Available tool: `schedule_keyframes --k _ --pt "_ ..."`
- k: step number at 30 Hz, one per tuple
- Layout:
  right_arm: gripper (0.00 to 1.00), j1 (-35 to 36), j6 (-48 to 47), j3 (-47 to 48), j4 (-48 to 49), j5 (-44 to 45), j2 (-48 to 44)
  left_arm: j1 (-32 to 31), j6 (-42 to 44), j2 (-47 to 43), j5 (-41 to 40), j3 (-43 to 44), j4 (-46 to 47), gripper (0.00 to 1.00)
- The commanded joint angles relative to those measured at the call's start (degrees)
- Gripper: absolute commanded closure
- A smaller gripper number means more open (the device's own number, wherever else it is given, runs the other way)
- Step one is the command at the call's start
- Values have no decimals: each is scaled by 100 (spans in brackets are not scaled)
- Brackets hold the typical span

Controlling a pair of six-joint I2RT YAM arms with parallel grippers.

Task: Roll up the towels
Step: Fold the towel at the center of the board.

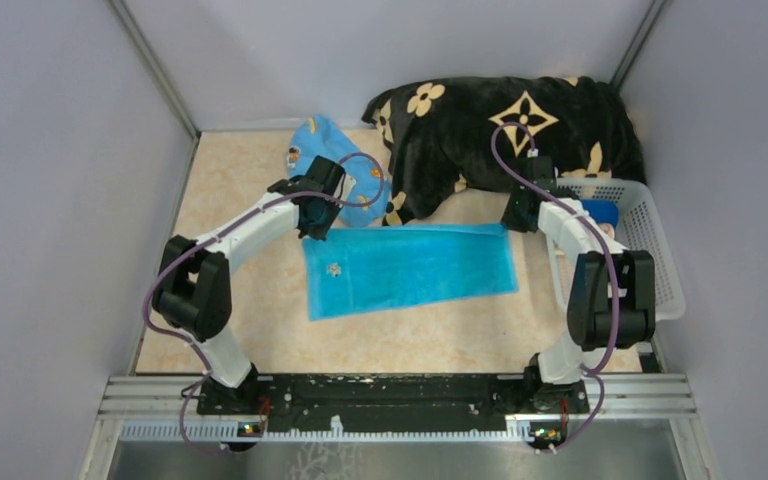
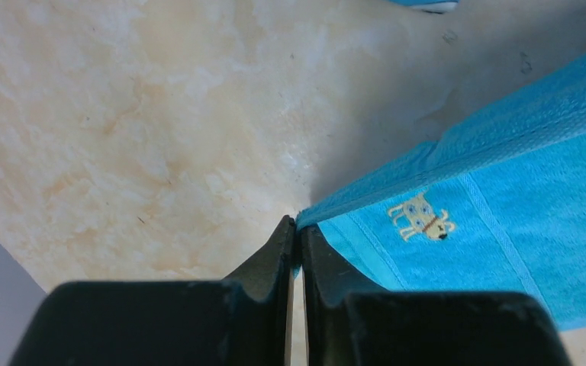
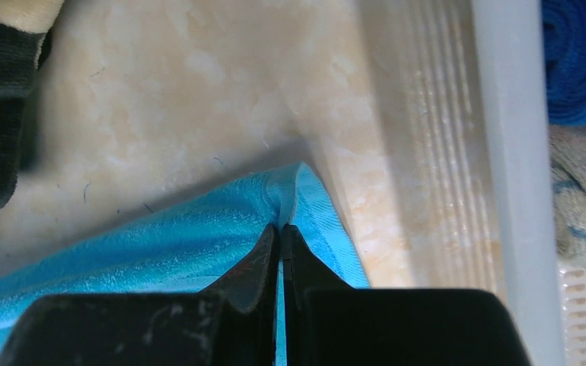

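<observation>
A turquoise towel (image 1: 410,268) lies spread on the table between the two arms, with a small dog emblem (image 2: 421,217) near its left end. My left gripper (image 1: 315,232) is shut on its far left corner; in the left wrist view the jaws (image 2: 296,225) pinch the towel (image 2: 488,229) edge. My right gripper (image 1: 516,222) is shut on the far right corner, and the right wrist view shows the cloth (image 3: 160,252) puckered up between the fingertips (image 3: 280,226). A light blue towel with orange prints (image 1: 335,160) lies crumpled behind the left gripper.
A large black blanket with tan flowers (image 1: 500,130) fills the back right. A white basket (image 1: 660,270) stands by the right wall, close to the right gripper, with a rolled dark blue towel (image 3: 580,61) and another pale cloth (image 3: 580,198) inside. Grey walls enclose the table.
</observation>
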Motion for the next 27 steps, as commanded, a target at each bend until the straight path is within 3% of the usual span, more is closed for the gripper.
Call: schedule_keyframes --k 1,7,14,27 --pt "100 -170 -131 117 -219 641 -430 -143 -268 -406 -419 -355 -160 89" --pt "100 -173 -171 -24 -562 806 -627 -381 -1026 -825 -713 -791 -681 90" --pt "100 -173 -127 -333 -904 942 -895 -830 -1973 -1445 -380 -1357 -938 90" --pt "100 -186 -28 -938 -1500 1120 -1204 -1395 -3449 -1115 -345 -1646 -1451 93"
